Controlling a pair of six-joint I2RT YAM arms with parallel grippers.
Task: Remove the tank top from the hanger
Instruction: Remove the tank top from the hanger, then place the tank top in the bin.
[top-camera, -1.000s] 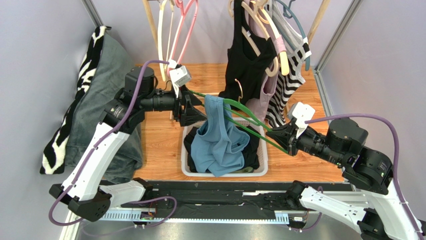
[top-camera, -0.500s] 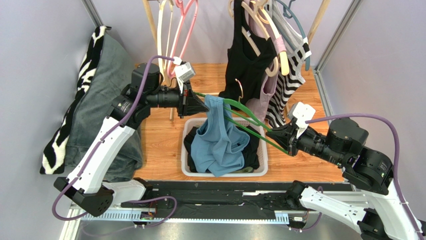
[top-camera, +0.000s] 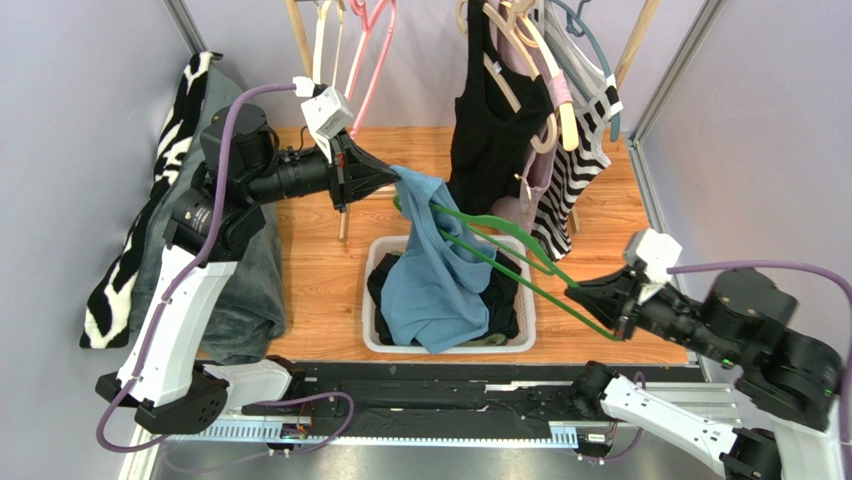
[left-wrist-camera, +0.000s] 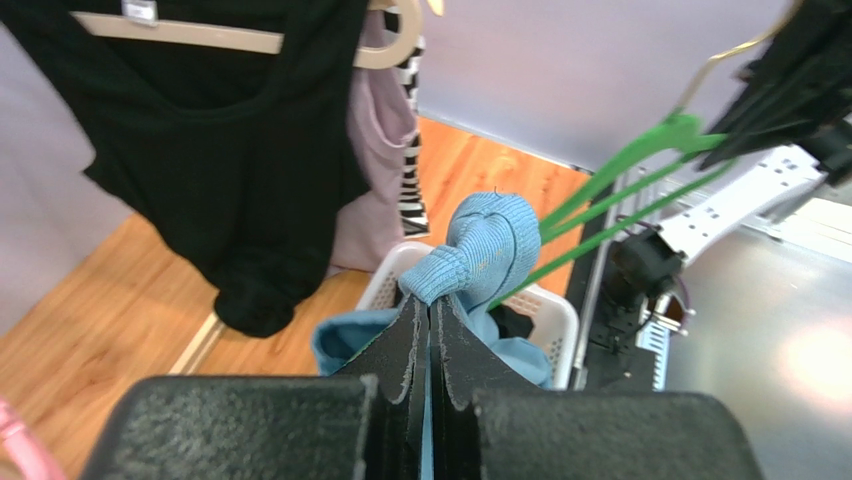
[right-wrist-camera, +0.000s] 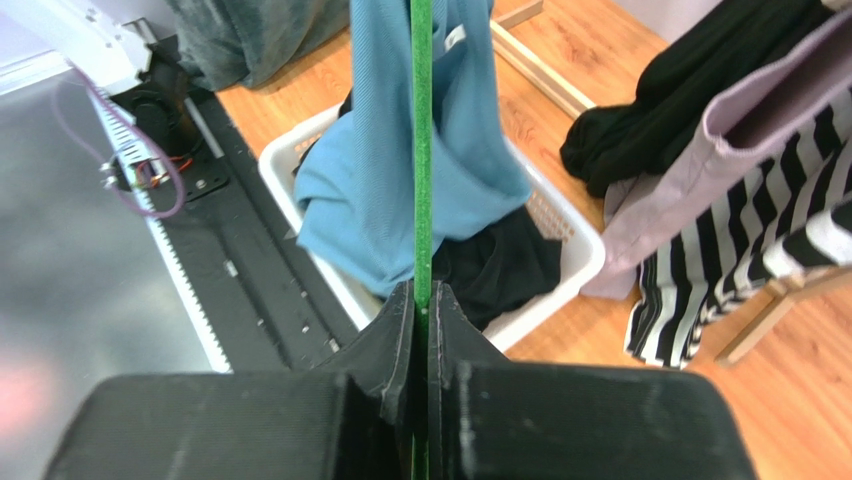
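Top (top-camera: 430, 280) is light, limp ribbed knit: no stiffness, it drapes and stretches, and it can snag on a hanger arm. Best hold is a bunched strap, not the body. Left gripper (left-wrist-camera: 430, 302) has exactly that, jaws fully closed on the strap bunch near the hanger's upper tip. Right gripper (right-wrist-camera: 424, 292) is clamped on the thin bar of the green hanger (right-wrist-camera: 421, 150) at its low end; the bar is rigid but slim and may pivot in the grip. The strap loops over the hanger, and the body hangs into the basket (top-camera: 371, 310) between the arms
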